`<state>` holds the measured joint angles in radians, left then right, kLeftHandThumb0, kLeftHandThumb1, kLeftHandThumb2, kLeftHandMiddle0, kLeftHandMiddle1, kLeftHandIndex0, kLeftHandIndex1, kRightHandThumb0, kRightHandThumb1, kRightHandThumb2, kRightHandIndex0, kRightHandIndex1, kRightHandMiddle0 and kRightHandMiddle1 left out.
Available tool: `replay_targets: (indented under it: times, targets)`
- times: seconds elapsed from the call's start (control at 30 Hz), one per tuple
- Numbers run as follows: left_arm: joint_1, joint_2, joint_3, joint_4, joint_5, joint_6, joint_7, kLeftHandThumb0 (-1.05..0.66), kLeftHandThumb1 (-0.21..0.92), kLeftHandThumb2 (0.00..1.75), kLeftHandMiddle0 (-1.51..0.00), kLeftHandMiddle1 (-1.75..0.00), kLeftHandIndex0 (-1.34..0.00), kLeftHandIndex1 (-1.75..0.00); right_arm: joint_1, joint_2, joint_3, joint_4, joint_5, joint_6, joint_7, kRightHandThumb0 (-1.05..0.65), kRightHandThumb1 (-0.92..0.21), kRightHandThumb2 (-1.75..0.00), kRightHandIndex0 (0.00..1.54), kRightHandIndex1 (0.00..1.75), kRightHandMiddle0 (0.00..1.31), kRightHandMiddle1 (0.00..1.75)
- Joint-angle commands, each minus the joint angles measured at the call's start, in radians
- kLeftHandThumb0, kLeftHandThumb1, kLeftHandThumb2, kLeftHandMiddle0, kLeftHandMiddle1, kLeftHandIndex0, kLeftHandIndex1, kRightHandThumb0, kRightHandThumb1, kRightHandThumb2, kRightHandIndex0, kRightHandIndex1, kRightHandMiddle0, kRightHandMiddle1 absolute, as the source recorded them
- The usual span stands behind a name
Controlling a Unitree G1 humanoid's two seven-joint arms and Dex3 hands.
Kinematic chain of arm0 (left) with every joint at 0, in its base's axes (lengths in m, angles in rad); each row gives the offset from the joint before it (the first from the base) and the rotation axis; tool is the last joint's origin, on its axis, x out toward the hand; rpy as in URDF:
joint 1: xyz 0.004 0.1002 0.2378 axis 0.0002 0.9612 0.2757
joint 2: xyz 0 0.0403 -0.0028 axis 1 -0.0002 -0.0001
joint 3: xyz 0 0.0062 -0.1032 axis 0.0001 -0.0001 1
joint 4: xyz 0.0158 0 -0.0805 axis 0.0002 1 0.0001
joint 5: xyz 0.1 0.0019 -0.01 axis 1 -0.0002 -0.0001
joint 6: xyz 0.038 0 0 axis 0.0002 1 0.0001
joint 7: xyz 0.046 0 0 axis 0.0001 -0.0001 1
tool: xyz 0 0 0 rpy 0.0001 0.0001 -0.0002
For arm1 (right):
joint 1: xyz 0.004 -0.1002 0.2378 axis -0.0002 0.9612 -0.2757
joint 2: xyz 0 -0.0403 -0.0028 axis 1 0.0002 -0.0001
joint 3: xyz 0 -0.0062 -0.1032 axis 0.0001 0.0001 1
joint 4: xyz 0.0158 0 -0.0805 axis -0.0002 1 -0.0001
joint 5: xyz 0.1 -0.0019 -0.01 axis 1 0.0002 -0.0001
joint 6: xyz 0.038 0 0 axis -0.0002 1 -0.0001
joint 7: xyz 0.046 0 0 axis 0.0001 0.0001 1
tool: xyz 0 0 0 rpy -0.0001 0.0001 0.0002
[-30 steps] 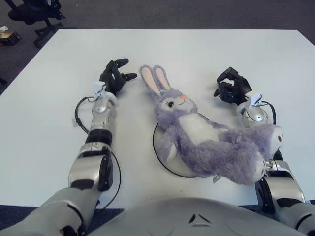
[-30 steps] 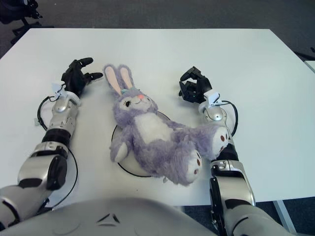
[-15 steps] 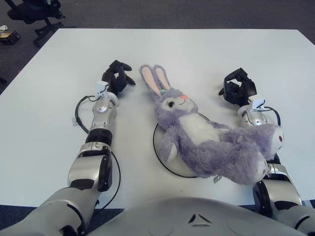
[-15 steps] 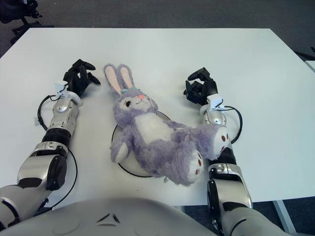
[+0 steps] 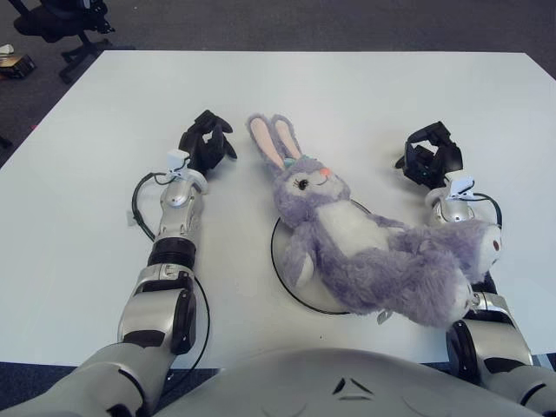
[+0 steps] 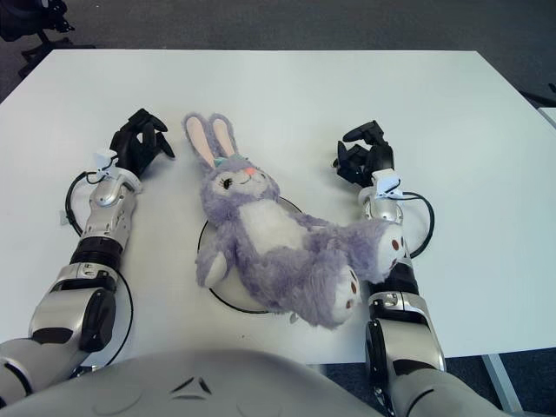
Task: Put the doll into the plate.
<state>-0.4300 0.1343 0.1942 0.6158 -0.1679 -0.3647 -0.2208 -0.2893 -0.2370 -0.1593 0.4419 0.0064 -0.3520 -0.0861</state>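
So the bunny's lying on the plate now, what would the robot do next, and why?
Probably just draw both hands back. The doll already lies across the plate, though its legs hang over the rim onto the right forearm. The left hand and right hand hold nothing and sit apart from it.

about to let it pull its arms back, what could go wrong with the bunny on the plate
The purple plush bunny lies over the plate, but one foot rests against the right forearm, so retracting that arm may drag it off. Its head and legs overhang the rim, so a nudge could tip it out. Left hand and right hand are curled and hold nothing.
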Motion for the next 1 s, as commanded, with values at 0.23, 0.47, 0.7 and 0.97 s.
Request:
replay_targets:
  times: [0.23,0.47,0.7,0.97]
  targets:
    - [0.086,-0.021,-0.006,-0.073,-0.020,0.050,-0.006,-0.31,0.92,0.54,-0.87,-1.75,-0.55,-1.75,0.037,0.021,-0.016,-0.026,0.007,0.020,-0.004,-0.39,-0.64,-0.89,0.88,1.75,0.38,1.75]
    - [0.118,-0.033,-0.003,-0.139,-0.030,0.089,0.012,-0.31,0.92,0.52,-0.86,-1.75,-0.54,-1.75,0.037,0.025,-0.020,-0.036,0.009,0.033,-0.004,-0.39,-0.64,-0.89,0.88,1.75,0.38,1.75]
    - [0.176,-0.057,0.000,-0.267,-0.051,0.185,0.039,-0.31,0.92,0.49,-0.90,-1.75,-0.56,-1.75,0.038,0.022,-0.025,-0.046,0.013,0.046,-0.001,-0.39,-0.64,-0.89,0.87,1.75,0.38,1.75]
    - [0.216,-0.079,-0.005,-0.343,-0.050,0.238,0.066,-0.30,0.92,0.48,-0.91,-1.75,-0.57,-1.75,0.041,0.021,-0.028,-0.052,0.016,0.051,0.001,-0.39,-0.64,-0.90,0.87,1.75,0.38,1.75]
